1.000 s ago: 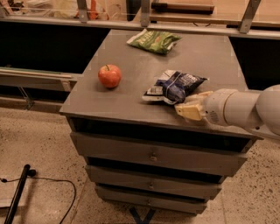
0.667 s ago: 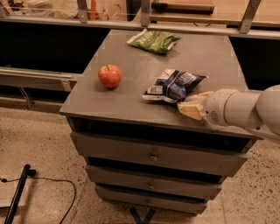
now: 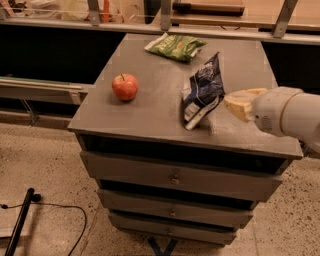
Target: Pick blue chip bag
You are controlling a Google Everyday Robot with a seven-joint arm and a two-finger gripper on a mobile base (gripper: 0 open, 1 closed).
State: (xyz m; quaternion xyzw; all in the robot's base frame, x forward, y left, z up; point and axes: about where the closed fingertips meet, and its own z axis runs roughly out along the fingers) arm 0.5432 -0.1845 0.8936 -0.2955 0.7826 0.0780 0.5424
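Note:
The blue chip bag is a crumpled dark navy foil bag with white patches. It stands tilted on end at the right middle of the grey cabinet top, with its lower corner near the surface. My gripper comes in from the right on a white arm. Its pale yellow fingers are closed on the bag's right edge. The red apple sits to the left, well apart from the bag.
A green chip bag lies at the back of the cabinet top. The cabinet has several drawers below. A counter with metal posts runs behind. A black cable lies on the speckled floor at the lower left.
The blue bag lay flat on the top and is now pulled up on end. My gripper has moved up and a little to the right with the bag's edge in it.

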